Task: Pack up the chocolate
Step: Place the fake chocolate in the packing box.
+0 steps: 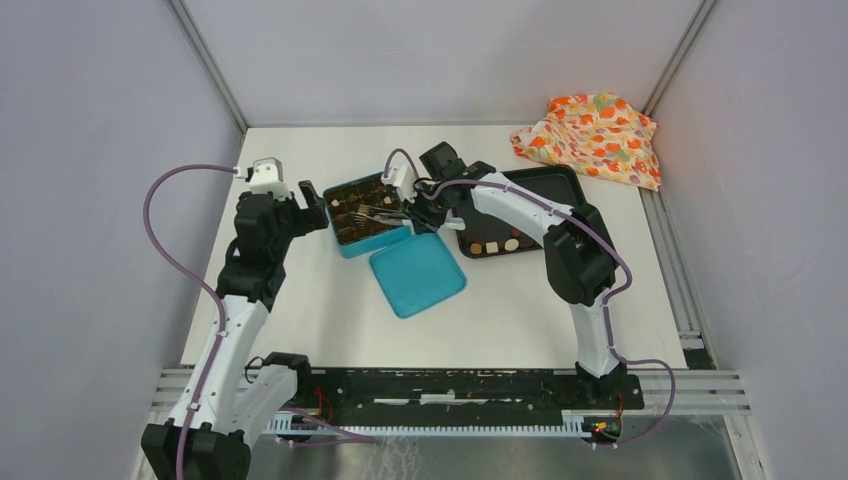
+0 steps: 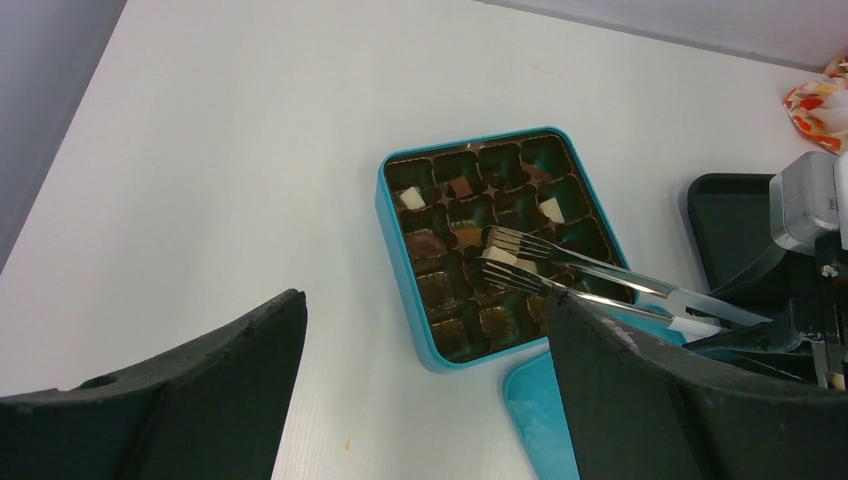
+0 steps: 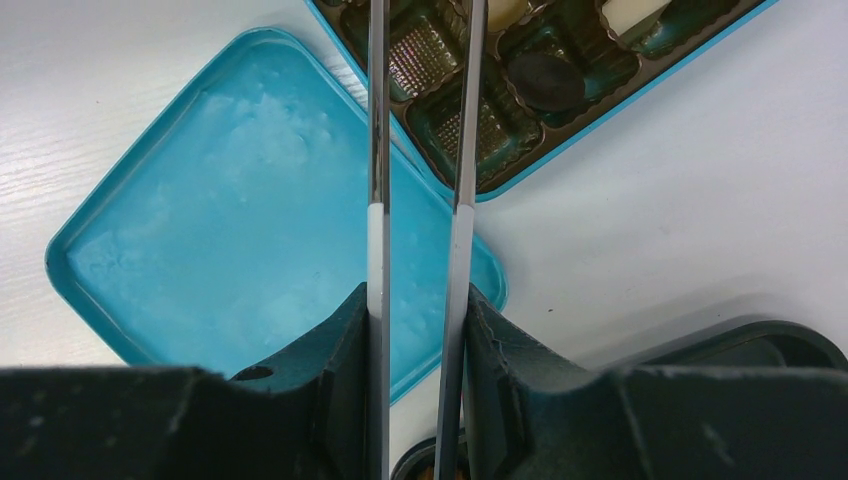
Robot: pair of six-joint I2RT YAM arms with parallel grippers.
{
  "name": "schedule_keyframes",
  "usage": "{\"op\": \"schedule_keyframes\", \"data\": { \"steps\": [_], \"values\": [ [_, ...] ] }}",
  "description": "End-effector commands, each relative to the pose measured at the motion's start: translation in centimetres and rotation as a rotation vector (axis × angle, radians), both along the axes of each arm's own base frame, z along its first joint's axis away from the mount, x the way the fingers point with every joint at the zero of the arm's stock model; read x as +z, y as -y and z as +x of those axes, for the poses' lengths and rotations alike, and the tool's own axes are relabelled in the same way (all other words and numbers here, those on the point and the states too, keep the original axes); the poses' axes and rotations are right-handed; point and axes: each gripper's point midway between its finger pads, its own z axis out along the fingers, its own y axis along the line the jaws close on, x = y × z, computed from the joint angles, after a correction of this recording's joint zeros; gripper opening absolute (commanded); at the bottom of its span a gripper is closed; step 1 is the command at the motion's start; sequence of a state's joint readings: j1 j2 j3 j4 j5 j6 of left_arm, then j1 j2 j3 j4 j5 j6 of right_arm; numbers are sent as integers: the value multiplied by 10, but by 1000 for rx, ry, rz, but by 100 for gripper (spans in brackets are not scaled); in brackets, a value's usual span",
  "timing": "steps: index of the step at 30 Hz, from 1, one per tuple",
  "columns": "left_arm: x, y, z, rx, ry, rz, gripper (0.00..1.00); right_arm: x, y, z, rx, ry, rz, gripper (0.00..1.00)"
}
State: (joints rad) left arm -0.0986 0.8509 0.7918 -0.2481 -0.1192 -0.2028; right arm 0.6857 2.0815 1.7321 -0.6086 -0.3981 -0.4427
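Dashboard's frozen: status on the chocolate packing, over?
Left gripper open beside box. Right gripper shut on tongs, tips over box. Chocolate partly packed, few left on black tray. Lid aside, nothing blocking.

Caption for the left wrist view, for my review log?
Open left gripper overlooks the teal chocolate box; metal tongs reach in, a cream piece between their tips.

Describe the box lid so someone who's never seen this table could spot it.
On the white table, find the teal box of chocolates. Beside its near right corner lies the lid: a flat, lighter blue square with rounded corners, no compartments inside.
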Motion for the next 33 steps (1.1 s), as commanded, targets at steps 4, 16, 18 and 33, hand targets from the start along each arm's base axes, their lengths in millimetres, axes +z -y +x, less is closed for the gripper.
{"op": "schedule_keyframes", "data": {
  "steps": [4,16,18,33],
  "values": [
    [9,4,3,-40,31,31,94,24,-12,13,11,64,47,39],
    [7,8,3,-54,25,30,94,38,-13,11,19,77,68,43],
    [7,8,3,-55,26,32,94,45,-13,9,23,86,79,43],
    [9,10,1,-64,30,34,97,86,26,-17,29,138,154,43]
  ]
}}
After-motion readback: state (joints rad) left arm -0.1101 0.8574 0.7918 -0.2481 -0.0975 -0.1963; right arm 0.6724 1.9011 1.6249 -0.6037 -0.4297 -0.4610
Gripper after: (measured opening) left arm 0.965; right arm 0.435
